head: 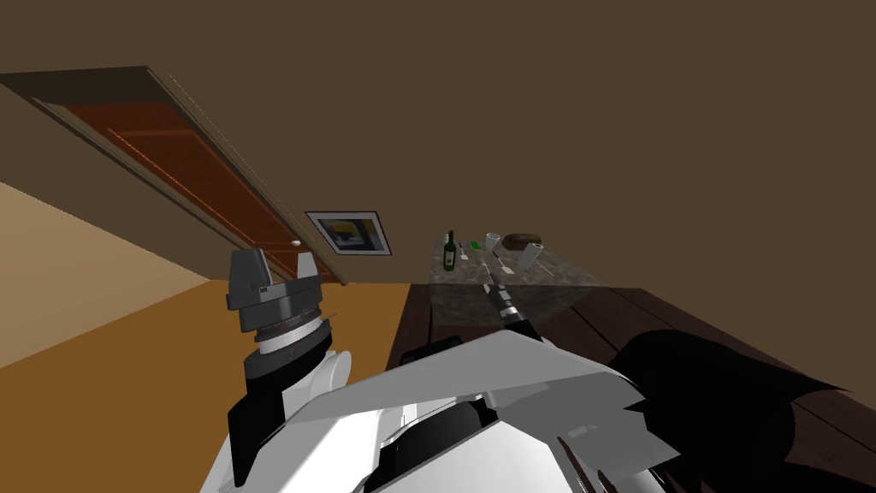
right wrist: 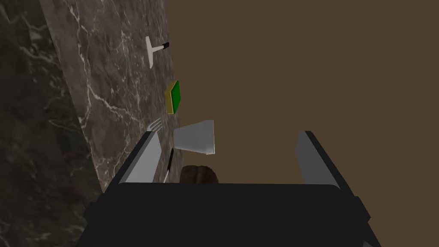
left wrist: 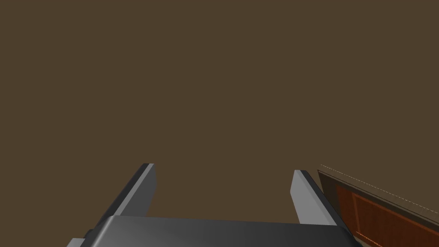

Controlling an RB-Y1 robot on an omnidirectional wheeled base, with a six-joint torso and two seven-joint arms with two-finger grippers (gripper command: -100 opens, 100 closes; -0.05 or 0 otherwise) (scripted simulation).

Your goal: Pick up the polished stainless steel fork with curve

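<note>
**Hovering at the marble table, right claw spread wide**

Standing by, I saw the right claw (right wrist: 229,134) held out over the edge of the dark veined table (right wrist: 107,85), its two fingers released and wide apart with nothing between them. The fork (right wrist: 155,125) lay on the table just past the tip of one finger, only its pale tines peeking out from behind that blade. Just beside the tines, a white cup (right wrist: 195,136) stood a little beyond the claw's opening, nearer that same finger. A brown loaf of bread sat close against the claw's body, with a thin utensil (right wrist: 170,159) beside it. Farther out from the fingertips lay a green and yellow sponge (right wrist: 173,97), and beyond that a white scraper (right wrist: 152,50) with a dark handle. The left claw (head: 278,261) was raised well apart from the table, also unclenched and empty.
</note>
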